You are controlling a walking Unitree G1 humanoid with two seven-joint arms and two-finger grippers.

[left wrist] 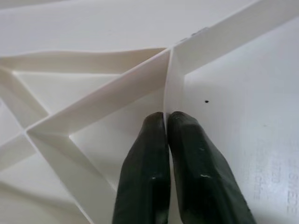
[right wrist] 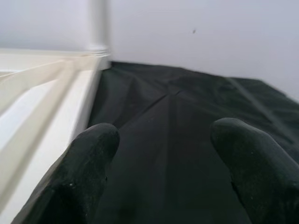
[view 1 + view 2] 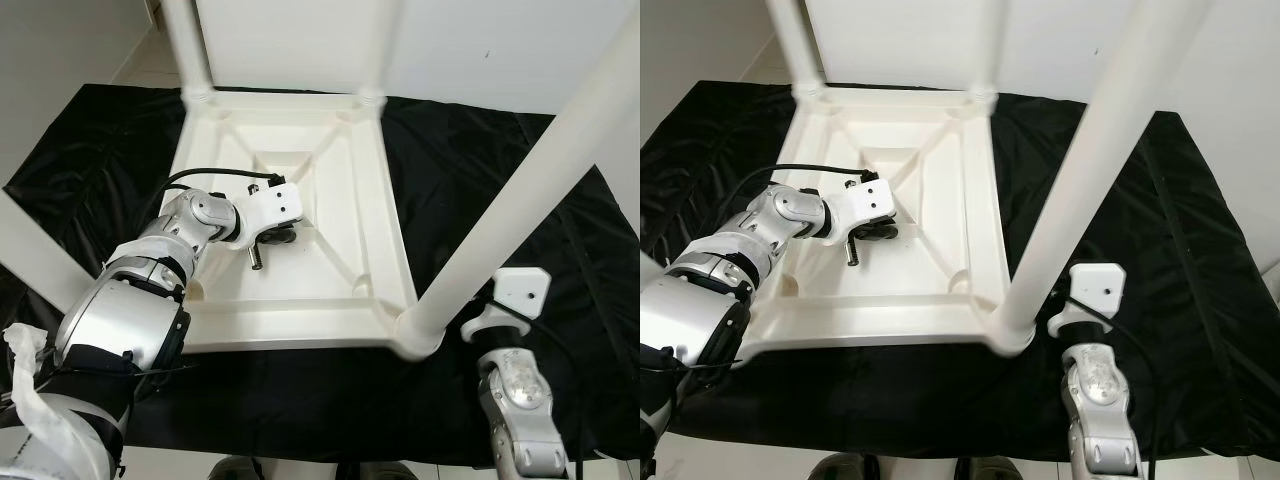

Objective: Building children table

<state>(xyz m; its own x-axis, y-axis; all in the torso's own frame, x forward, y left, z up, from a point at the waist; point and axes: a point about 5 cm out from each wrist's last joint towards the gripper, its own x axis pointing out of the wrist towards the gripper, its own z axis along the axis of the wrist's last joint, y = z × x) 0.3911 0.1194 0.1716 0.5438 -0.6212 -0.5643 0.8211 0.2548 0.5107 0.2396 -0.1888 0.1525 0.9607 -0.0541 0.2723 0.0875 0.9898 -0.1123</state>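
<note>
Black rubbery fingers of the left gripper [image 1: 166,140] are pressed together, with the thin edge of a white plastic stiffening rib [image 1: 169,88] seemingly nipped between their tips. That rib belongs to the upturned white plastic children's table [image 3: 390,250], which lies top-down on a black crumpled cloth [image 3: 560,250] spread over the work table, probably to keep the tabletop from scratching. From the head cameras, the left gripper [image 3: 272,238] reaches into the hollow underside near the centre, likely steadying the tabletop or feeling along its ribs. Just beside it a small silvery metal screw-like piece [image 3: 256,258] sticks out below the wrist; whether it is held I cannot tell. Round white table legs [image 3: 520,200] rise from the corners, which suggests assembly is well along. The right gripper [image 2: 163,140] hangs with its fingers spread wide over the cloth, just beside the near right leg, holding nothing and apparently waiting.
</note>
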